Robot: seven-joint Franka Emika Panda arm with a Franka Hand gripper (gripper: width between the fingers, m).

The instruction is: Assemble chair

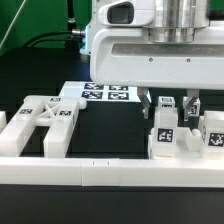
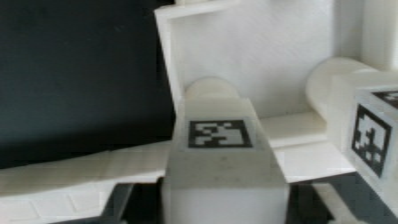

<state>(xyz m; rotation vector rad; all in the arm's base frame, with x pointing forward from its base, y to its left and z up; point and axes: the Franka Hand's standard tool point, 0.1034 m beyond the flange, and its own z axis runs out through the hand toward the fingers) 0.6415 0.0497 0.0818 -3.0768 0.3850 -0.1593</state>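
On the exterior view's right, under the arm's broad white wrist housing, the gripper [image 1: 168, 112] hangs over an upright leg block [image 1: 163, 138] that carries a black-and-white tag on its face. Its two dark fingers [image 1: 146, 105] stand one to each side of the block's top, part-way apart. Whether the pads press on the block or sit just clear of it I cannot tell, since the view there is small and coarse. The wrist view looks down on the same leg block [image 2: 219, 140], tag facing the camera, with the block filling the space between the finger ends. Just beside it stands a second leg block [image 1: 212, 135], also tagged, near the exterior view's right edge; it seems to be the tagged piece at the side of the wrist view [image 2: 365, 125]. On the exterior view's left the X-braced frame [image 1: 45, 122] lies flat on the black table [image 1: 105, 135]. Behind, between frame and arm, lies the marker board [image 1: 107, 95]. A long white border rail [image 1: 110, 175] runs along the front
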